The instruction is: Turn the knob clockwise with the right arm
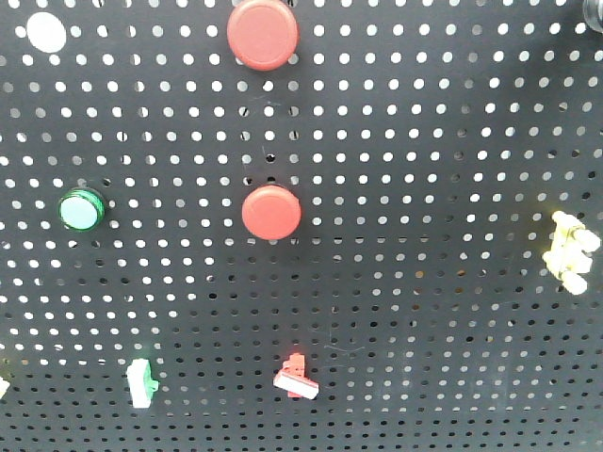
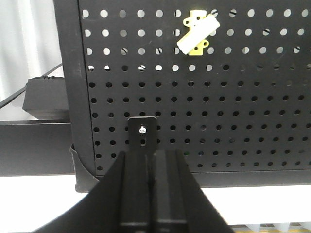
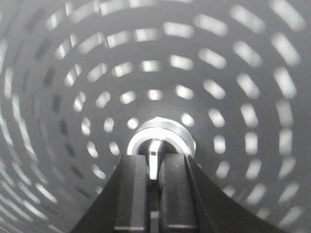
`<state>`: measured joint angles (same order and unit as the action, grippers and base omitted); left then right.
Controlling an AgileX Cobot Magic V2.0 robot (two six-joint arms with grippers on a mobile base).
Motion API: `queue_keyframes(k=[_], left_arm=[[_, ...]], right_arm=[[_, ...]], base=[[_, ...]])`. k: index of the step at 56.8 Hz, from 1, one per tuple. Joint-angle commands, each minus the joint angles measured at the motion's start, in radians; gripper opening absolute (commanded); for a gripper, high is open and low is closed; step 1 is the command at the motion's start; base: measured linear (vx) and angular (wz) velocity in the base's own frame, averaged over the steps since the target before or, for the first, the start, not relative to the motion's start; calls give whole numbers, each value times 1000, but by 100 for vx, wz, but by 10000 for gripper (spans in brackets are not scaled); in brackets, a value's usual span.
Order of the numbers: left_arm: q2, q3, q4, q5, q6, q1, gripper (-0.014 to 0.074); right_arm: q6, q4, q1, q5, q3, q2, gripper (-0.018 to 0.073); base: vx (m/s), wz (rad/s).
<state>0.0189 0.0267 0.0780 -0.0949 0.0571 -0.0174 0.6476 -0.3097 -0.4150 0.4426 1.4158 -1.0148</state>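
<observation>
The right tool (image 3: 154,164) is clamped narrow on the tab of the knob (image 3: 166,131), so the turning step is judged in hand, requiring clockwise wrist roll under firm grip.

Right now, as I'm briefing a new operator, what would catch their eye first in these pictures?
On the black pegboard, the top red button and middle red button stand out, with a green button at left. In the right wrist view, the right gripper pinches a silver knob, the holes around it smeared into rings.
</observation>
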Motion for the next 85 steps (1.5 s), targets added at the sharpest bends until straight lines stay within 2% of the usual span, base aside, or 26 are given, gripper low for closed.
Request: queue_keyframes(k=[1, 8, 13, 24, 36, 44, 54, 65, 69, 73, 77, 85], left_arm=[[10, 11, 4, 85, -5, -6, -6], [10, 11, 4, 85, -5, -6, -6], [10, 11, 4, 85, -5, -6, -6], [10, 11, 4, 85, -5, -6, -6], [10, 11, 4, 85, -5, -6, -6], [10, 11, 4, 85, -5, -6, -6], [10, 11, 4, 85, -5, -6, -6], [10, 11, 4, 85, -5, -6, -6], [10, 11, 4, 85, -5, -6, -6], [10, 11, 4, 85, -5, -6, -6], [10, 11, 4, 85, -5, -6, -6], [10, 11, 4, 85, -5, -6, -6]], right_arm=[[178, 81, -1, -102, 16, -29, -9], [354, 125, -1, -153, 16, -29, -9], [415, 119, -1, -153, 16, -29, -9], [436, 120, -1, -133, 16, -23, -9], [434, 121, -1, -18, 12, 39, -9], [369, 57, -1, 69, -26, 126, -9], [241, -56, -1, 52, -160, 285, -9], [-30, -199, -1, -3, -406, 515, -9], [-147, -232, -1, -4, -503, 602, -9], [-216, -248, -1, -9, -593, 674, -9], [-252, -260, -1, -40, -672, 721, -9], [-264, -348, -1, -208, -791, 735, -8]], base=[[0, 0], [0, 0], [0, 0], [0, 0], [0, 0], [0, 0], [0, 0], [0, 0], [0, 0], [0, 0], [0, 0], [0, 0]])
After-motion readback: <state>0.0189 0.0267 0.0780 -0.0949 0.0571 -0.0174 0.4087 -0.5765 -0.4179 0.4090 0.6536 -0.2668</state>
